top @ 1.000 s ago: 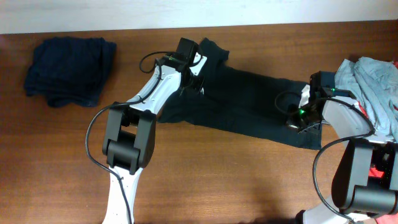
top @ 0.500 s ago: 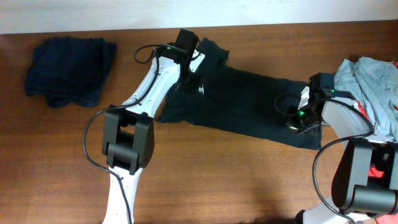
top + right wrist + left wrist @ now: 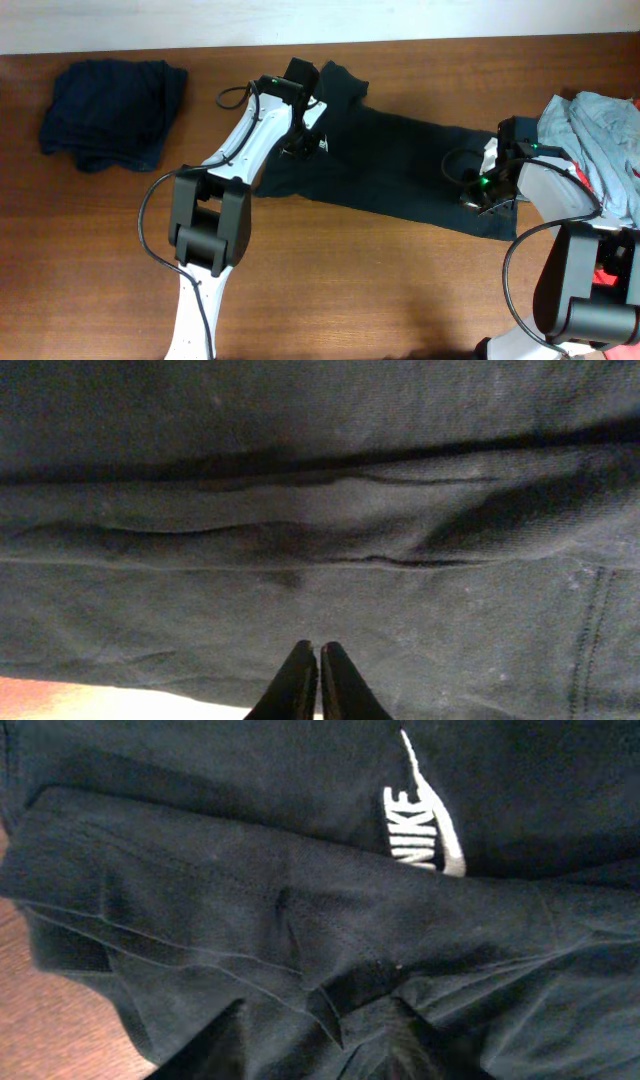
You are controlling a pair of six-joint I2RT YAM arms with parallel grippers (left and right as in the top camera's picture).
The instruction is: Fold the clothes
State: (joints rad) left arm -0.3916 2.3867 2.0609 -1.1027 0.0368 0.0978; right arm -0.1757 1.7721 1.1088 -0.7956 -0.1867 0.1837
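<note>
Black T-shirt (image 3: pixel 400 175) is lying sleeve-folded; left gripper (image 3: pixel 315 1020) is hovering parted above it, right gripper (image 3: pixel 318 655), closed, is probably pinning it flat.

I am closing my left gripper (image 3: pixel 315 1025) over the black T-shirt (image 3: pixel 400 170). My left wrist is drawing slightly back from the fold, and the white chest logo (image 3: pixel 325 144) is now showing beside it.

1. A brown wooden table (image 3: pixel 400 290) fills the overhead view, its grain running left to right.
2. A pale white strip (image 3: pixel 150 25) borders the table's far edge, slightly wider toward the left.
</note>
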